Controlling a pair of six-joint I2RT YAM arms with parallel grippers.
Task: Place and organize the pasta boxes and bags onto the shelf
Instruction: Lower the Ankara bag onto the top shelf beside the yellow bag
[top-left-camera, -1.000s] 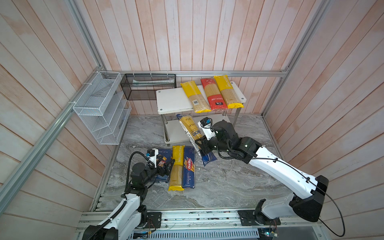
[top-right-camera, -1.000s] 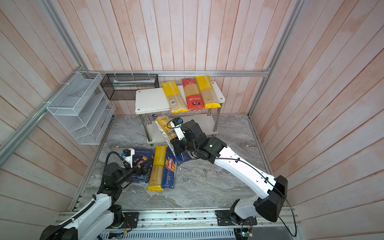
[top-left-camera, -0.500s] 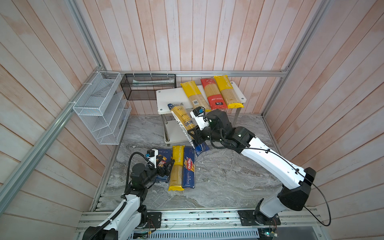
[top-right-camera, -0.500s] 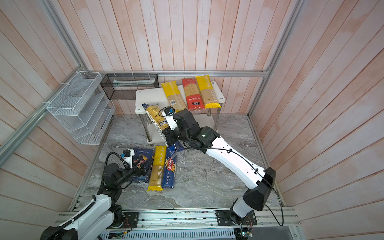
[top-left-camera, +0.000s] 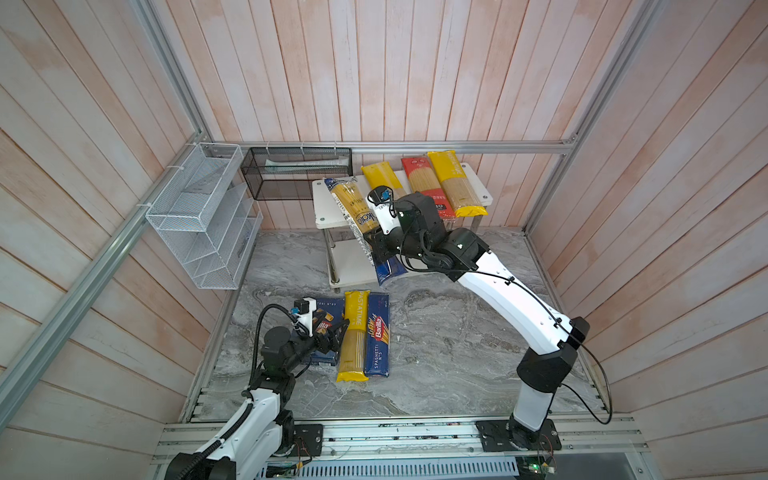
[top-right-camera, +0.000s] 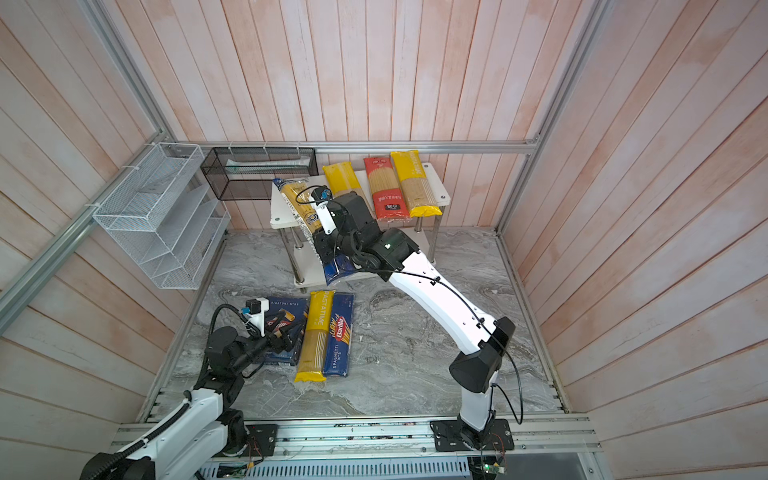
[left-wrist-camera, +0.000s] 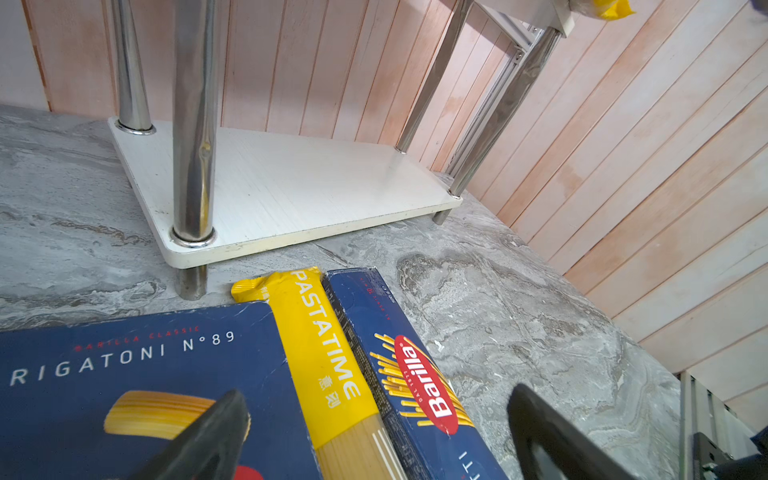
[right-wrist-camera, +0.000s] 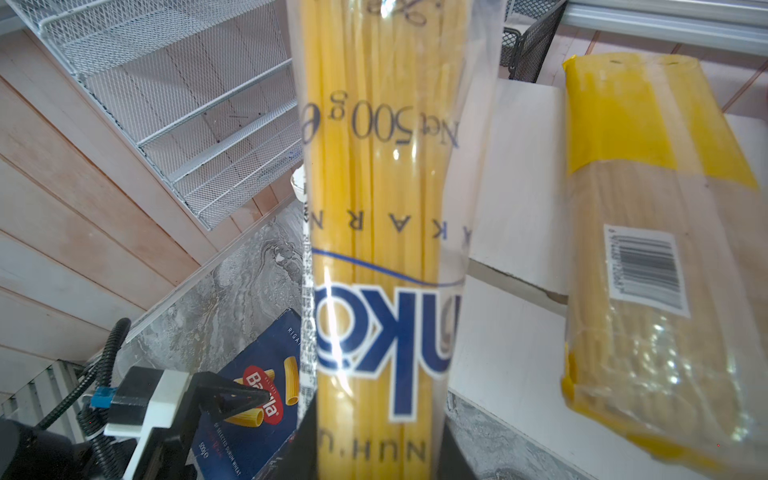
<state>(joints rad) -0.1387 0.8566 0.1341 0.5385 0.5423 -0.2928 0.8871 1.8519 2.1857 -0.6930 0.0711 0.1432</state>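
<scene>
right end effector (top-left-camera: 377, 248), clear bag (top-left-camera: 351, 204) now higher

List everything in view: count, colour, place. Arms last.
shelf: 1, white boards, chrome posts, back wall.
red bag: 1, red, top board.
yellow bags: 2, yellow, top board, flanking the red bag.
PASTATIME bag: 1, yellow, floor, between the boxes.
clear bag: 1, clear with blue end, tilted across the shelf's front edge.
rigatoni box: 1, dark blue, floor.
spaghetti box: 1, dark blue, floor.
wire rack: 1, white, left wall.
mesh basket: 1, black, back wall.
left gripper: 1, black, open over the rigatoni box.
right gripper: 1, black, shut on the clear bag.
</scene>
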